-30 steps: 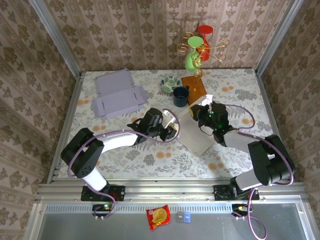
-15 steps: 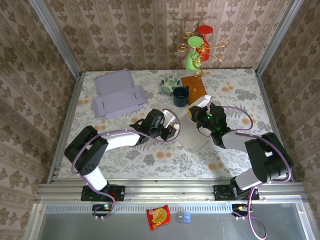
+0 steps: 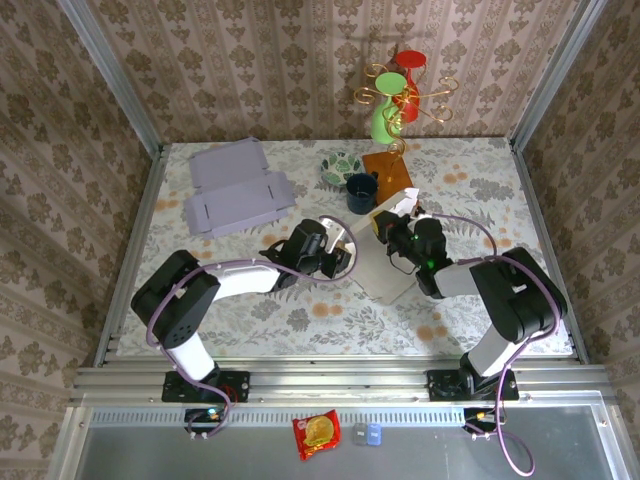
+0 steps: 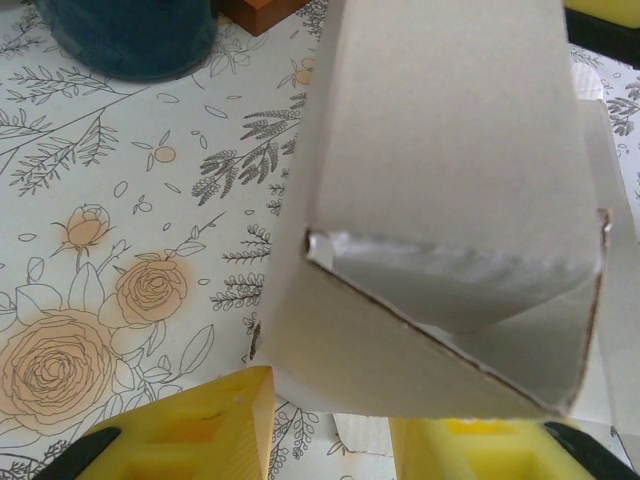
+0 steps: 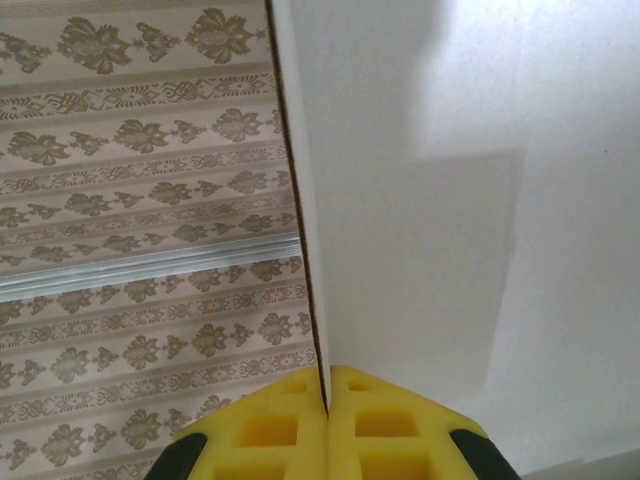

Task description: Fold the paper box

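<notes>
- Right wrist: right gripper point(image 5: 327, 385) is seen clamped on the paper box point(image 5: 430, 200) edge.
- Left gripper point(image 4: 330, 425) is set narrowly apart under it; whether it is gripped cannot be told.

Bench point(image 3: 470, 170): floral cloth, leaf sprigs, orange roses. At 10 o'clock, flat lavender cardboard blanks point(image 3: 235, 195), overlapping. At 12 o'clock, patterned bowl point(image 3: 340, 166). Just beside it toward centre, dark blue cup point(image 3: 361, 192), with orange block point(image 3: 388, 176) just beside at 1 o'clock. Centre: white paper box point(image 3: 392, 282), tilted, lower corner toward 5 o'clock, contact with cloth unclear.
</notes>
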